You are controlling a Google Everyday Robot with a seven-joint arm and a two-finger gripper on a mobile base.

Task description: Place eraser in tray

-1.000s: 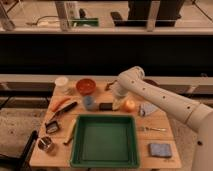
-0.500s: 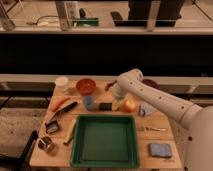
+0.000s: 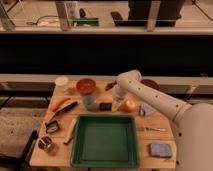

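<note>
The eraser [image 3: 105, 106] is a small black block lying flat on the wooden table, just behind the far rim of the green tray [image 3: 76, 146], which holds nothing. My gripper [image 3: 116, 105] points down at the table immediately right of the eraser, with an orange fruit [image 3: 130, 105] on its other side. Its jaws look open with nothing between them. The white arm [image 3: 155, 100] reaches in from the right and bends at an elbow above the gripper.
A blue cup [image 3: 89, 102] stands left of the eraser, with an orange bowl [image 3: 86, 86] and a white cup [image 3: 62, 82] behind it. A black-handled tool [image 3: 65, 109] and a metal can [image 3: 46, 143] lie left. A blue cloth [image 3: 159, 149] and fork [image 3: 150, 129] lie right.
The gripper has shifted slightly left and down, closer to the eraser. Nothing on the table has moved.
</note>
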